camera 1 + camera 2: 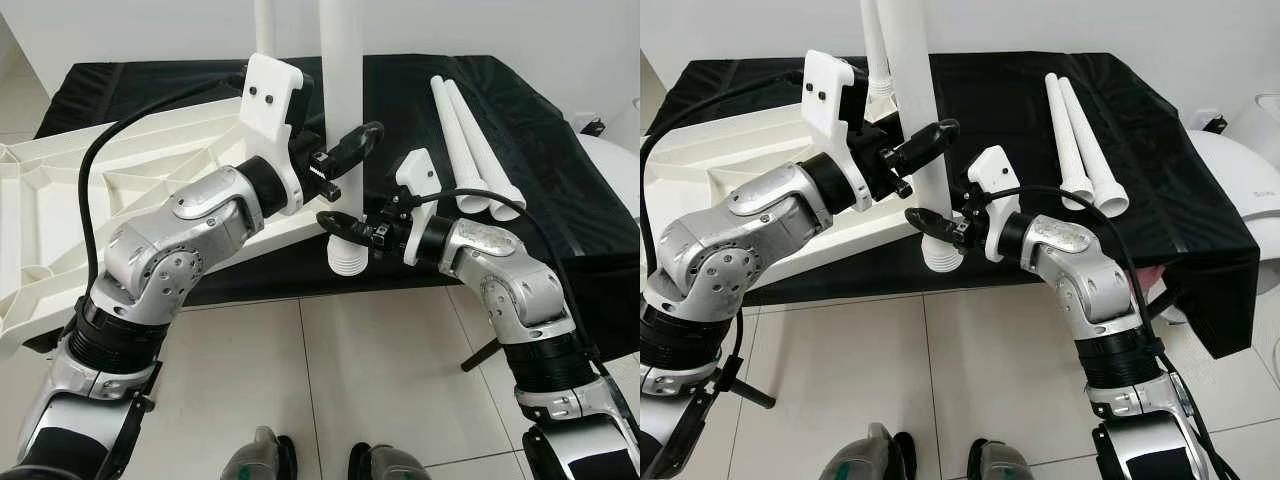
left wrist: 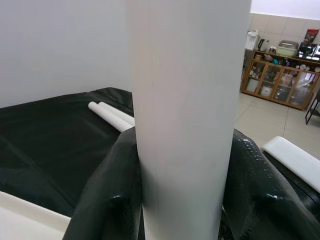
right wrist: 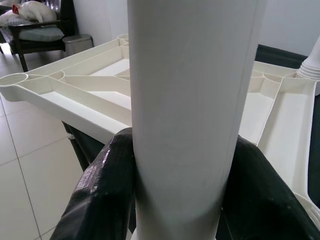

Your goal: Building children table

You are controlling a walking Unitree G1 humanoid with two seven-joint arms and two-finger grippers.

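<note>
I see left gripper [image 1: 352, 150] and right gripper [image 1: 345, 226] both clamped around upright white table leg [image 1: 343, 90], beside upturned tabletop [image 1: 150, 160].

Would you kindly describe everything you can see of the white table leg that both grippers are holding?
The white table leg is a smooth, round, plastic-looking tube standing roughly upright at the near edge of the black-covered table. Its ribbed, threaded end points down and hangs free. The left gripper clamps it higher up, the right gripper just above the thread. Its top runs out of frame. It stands beside the upturned white tabletop.
</note>
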